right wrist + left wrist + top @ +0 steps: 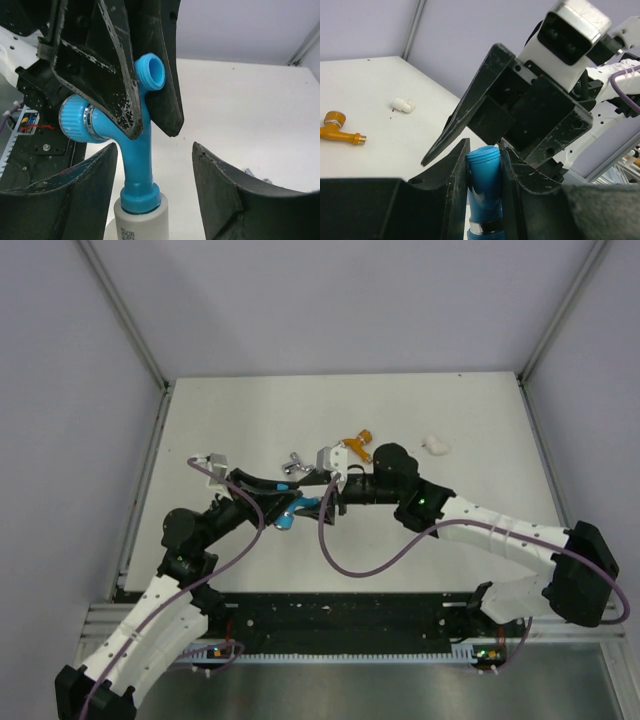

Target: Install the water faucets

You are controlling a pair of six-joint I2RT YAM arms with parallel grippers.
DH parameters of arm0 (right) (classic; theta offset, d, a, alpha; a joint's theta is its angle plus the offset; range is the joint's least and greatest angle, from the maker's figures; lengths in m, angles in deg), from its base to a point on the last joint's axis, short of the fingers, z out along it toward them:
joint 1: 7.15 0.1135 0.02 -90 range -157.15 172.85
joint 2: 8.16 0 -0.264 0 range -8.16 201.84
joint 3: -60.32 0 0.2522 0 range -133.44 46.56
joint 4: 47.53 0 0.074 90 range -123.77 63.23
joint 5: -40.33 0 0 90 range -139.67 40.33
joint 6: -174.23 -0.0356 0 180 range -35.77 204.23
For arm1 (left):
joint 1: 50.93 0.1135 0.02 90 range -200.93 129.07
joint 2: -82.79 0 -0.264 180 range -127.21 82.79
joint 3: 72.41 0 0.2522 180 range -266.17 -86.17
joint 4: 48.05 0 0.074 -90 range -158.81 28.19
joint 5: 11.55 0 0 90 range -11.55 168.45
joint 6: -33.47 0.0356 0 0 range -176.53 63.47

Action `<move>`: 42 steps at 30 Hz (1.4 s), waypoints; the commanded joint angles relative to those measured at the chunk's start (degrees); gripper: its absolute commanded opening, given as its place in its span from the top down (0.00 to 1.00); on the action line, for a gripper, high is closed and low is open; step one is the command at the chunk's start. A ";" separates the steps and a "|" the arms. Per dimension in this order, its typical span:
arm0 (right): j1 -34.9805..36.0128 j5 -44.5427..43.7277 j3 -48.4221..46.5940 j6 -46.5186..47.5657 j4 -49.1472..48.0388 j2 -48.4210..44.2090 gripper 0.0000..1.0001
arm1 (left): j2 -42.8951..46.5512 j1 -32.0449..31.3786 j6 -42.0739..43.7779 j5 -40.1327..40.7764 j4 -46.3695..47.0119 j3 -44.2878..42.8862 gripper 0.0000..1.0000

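Mid-table, arms nose to nose: my left pincer [483,148] is pinching the bright blue faucet [137,150] by its upright spout neck, one finger flat on each side. The threaded mouth shows just above the fingertips. The faucet's lower collar sits in a white pipe fitting [142,222] with a printed label. I cannot tell whether that fitting rests on the table or hangs from the tap. My right pincer [155,150] is spread wide, one finger on each side of the collar and fitting, touching neither.

The other two faucets lie untouched farther back on the table. The silver faucet [294,465] is just beyond my left wrist and the orange faucet [357,448] just beyond my right. A loose white elbow fitting [435,445] lies well off to the right.

The joint is the weak spot, in my judgement. If my right pincer closes too high it will catch the blue collar, not the white fitting, and nothing will turn against anything. If it closes off-centre it could tilt the fitting and cross the threads. A fitting that is only loosely started could drop away. My left grip bears on a smooth round plastic neck, so a hard twist may spin the faucet between the fingers. The two pincers work very close together, and a small misjudged approach could knock finger against finger and jar the tap loose.
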 commanded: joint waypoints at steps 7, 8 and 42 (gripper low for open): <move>1.55 0.82 -7.09 1.13 8.20 4.08 0.87 | 0.73 -0.12 0.93 0.27 1.12 -4.13 1.00; 1.46 0.39 -7.35 1.30 9.61 3.99 1.00 | 1.35 -0.21 1.55 1.84 -1.51 -4.83 1.00; -61.99 -29.85 10.13 -28.84 30.55 6.00 1.00 | 23.15 0.05 28.36 61.96 -60.60 -14.51 0.01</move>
